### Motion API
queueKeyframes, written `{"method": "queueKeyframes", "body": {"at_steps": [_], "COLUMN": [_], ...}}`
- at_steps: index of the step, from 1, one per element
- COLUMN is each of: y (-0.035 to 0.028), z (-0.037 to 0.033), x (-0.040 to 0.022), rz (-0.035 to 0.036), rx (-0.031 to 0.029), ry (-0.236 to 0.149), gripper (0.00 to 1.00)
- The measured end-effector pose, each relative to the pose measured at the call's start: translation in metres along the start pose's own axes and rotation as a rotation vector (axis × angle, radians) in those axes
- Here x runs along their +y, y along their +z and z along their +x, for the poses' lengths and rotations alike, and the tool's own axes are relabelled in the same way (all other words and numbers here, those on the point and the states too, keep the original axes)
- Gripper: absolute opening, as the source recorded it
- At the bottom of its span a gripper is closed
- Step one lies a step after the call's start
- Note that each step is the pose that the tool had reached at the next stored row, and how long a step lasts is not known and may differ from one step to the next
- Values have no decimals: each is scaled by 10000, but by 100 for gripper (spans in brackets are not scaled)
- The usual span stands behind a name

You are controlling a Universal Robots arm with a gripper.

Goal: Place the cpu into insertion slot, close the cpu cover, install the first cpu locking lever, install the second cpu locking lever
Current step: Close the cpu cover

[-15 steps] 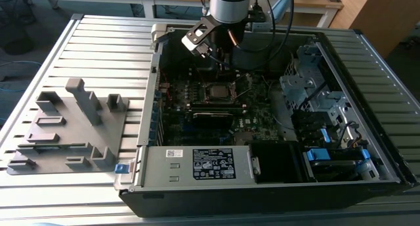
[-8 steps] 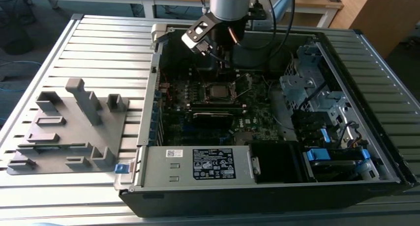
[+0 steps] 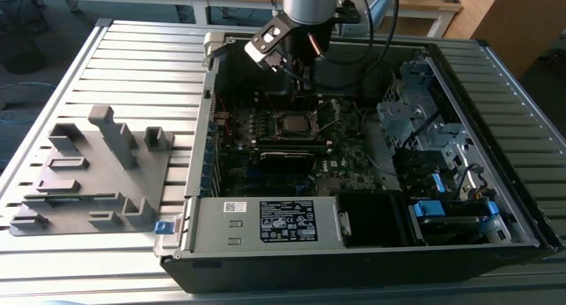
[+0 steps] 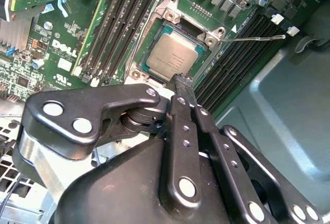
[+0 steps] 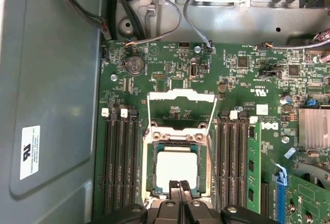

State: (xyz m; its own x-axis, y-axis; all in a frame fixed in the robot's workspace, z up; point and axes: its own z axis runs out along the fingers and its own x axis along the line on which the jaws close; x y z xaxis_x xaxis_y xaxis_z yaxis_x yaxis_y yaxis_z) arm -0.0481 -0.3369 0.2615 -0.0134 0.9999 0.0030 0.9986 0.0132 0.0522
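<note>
Silver-grey, flat in the insertion slot (image 4: 135,72): leave the cpu (image 4: 172,56) seated. Hold the gripper (image 4: 183,81), fingers (image 4: 179,98) pinched together and empty, light at its edge; likely best to lower the open cpu cover (image 5: 181,96) squarely, clear of the lever wire (image 4: 258,37).

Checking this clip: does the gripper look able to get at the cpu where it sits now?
Probably yes. In the first wrist view the gripper, fingers together, hangs above one edge of the cpu, which lies bare in the insertion slot with nothing across its top.
</note>
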Motion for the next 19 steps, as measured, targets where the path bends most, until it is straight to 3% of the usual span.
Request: {"method": "queueKeyframes", "body": {"at_steps": [8, 19], "y": [-69, -73], "z": [0, 0], "x": [4, 19], "rz": [0, 0], "rx": [0, -1], "ry": [0, -1], "gripper": [11, 11]}}
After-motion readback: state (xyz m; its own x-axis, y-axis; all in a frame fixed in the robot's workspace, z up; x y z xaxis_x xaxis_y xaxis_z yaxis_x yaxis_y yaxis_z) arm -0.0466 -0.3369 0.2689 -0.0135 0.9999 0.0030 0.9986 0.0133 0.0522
